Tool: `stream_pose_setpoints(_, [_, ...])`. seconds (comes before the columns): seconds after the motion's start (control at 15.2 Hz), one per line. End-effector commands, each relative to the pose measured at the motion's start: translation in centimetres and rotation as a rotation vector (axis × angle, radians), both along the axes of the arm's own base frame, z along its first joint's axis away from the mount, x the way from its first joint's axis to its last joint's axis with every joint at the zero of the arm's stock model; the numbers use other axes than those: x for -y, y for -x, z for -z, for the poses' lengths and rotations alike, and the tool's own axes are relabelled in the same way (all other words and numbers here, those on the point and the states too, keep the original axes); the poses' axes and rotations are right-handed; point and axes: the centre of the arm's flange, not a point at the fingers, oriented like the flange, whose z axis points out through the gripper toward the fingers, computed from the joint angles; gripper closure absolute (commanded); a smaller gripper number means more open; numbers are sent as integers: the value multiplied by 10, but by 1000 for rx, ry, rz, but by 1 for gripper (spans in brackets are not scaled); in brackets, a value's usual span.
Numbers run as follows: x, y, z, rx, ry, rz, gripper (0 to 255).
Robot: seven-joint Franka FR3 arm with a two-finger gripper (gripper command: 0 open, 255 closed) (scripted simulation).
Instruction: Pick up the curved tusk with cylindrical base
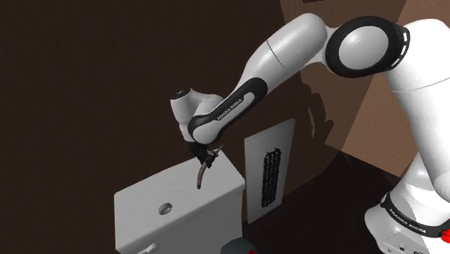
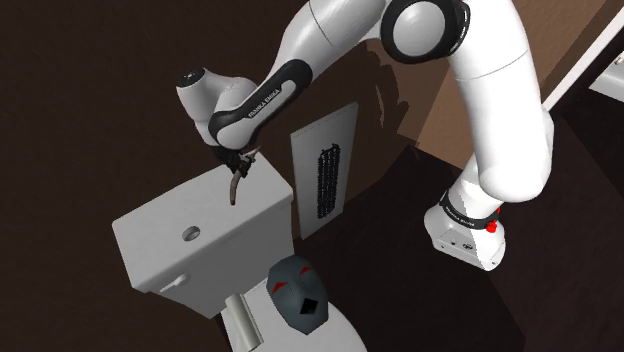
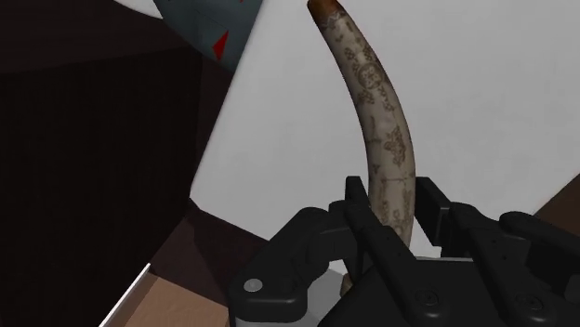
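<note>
Wrist view: the tusk [image 3: 381, 139], pale and patterned with a brown tip, sits clasped near its thick end between the fingers of the tool [image 3: 390, 200]. It hangs tip-down over the far corner of the cistern lid [image 1: 155, 189]; whether the tip touches the lid cannot be told. Risk: the curved, tapering shaft could swivel or slide out of the narrow grip during lifting. The lid is plain grey-white with a round button [image 1: 165, 208]. Dark brown walls, a white grilled panel [image 1: 268, 169] and a grey mask [image 2: 300, 295] surround it.
</note>
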Motion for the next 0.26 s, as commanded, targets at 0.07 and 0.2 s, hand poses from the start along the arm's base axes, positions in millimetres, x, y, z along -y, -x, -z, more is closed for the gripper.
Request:
stream_pose_setpoints(0.07, [-1, 1, -16, 0, 0, 0, 255])
stream_pose_setpoints(0.2, [-1, 1, -16, 0, 0, 0, 255])
